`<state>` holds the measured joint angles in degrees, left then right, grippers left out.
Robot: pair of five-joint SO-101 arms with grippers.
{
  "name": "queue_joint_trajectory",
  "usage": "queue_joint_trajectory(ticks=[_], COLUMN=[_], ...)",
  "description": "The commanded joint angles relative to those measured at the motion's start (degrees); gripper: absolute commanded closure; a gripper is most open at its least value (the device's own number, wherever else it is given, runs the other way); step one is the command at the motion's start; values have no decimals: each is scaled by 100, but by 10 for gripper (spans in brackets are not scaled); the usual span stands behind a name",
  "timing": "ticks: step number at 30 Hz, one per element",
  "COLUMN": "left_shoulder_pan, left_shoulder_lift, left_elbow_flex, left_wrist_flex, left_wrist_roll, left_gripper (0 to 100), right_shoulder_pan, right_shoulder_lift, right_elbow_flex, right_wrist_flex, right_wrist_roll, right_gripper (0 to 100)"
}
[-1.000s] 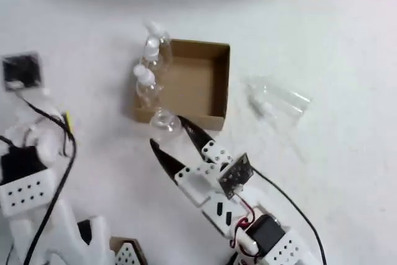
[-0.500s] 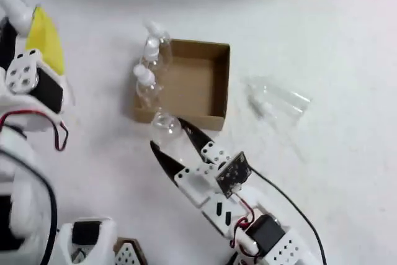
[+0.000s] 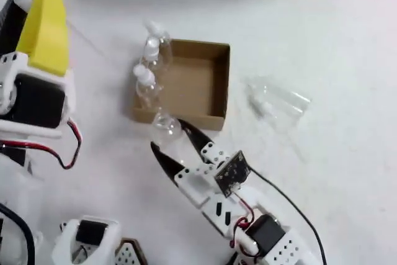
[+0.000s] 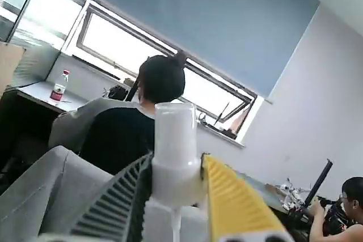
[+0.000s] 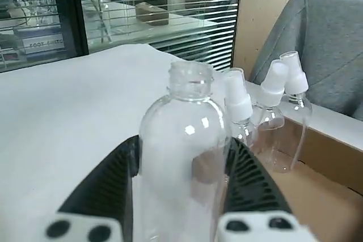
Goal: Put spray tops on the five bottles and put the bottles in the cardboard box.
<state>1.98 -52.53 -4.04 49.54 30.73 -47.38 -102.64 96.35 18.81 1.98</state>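
- Presently, the cardboard box (image 3: 192, 85) shows a mostly bare floor.
- The right gripper (image 3: 166, 133), at the box's near corner, clamps an uncapped bottle (image 5: 184, 140); the left gripper (image 4: 176, 162), raised well clear of the box, pinches a spray top (image 4: 174, 134).
- Three capped bottles (image 3: 147, 88) stand at the box's side wall.
- Judgement: capping is unfinished and boxing is outstanding.

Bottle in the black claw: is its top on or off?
Off. The bottle in the right claw has a bare open neck; bottles behind wear white tops.

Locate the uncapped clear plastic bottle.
High view, left of centre: the uncapped clear plastic bottle sits just outside the brown cardboard box, at its front-left corner, gripped by the right hand.
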Motion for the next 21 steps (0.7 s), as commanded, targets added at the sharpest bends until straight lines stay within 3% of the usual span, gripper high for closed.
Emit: queue_joint_trajectory(ticks=[1,17,21], left_shoulder_pan=[84,84,84], left_shoulder_lift=[356,1068,673], left_elbow_flex=[-211,-220,-202], left_wrist_flex=[-281,-484,123], left_wrist_roll=[105,97,97], left_gripper=[980,980,980], right_shoulder_pan=[-40,-48,-48], right_shoulder_lift=[-48,-57,-48], right_elbow_flex=[53,53,53], right_wrist_flex=[66,66,66], right_wrist_roll=[-53,-53,-53], right_gripper=[983,983,983])
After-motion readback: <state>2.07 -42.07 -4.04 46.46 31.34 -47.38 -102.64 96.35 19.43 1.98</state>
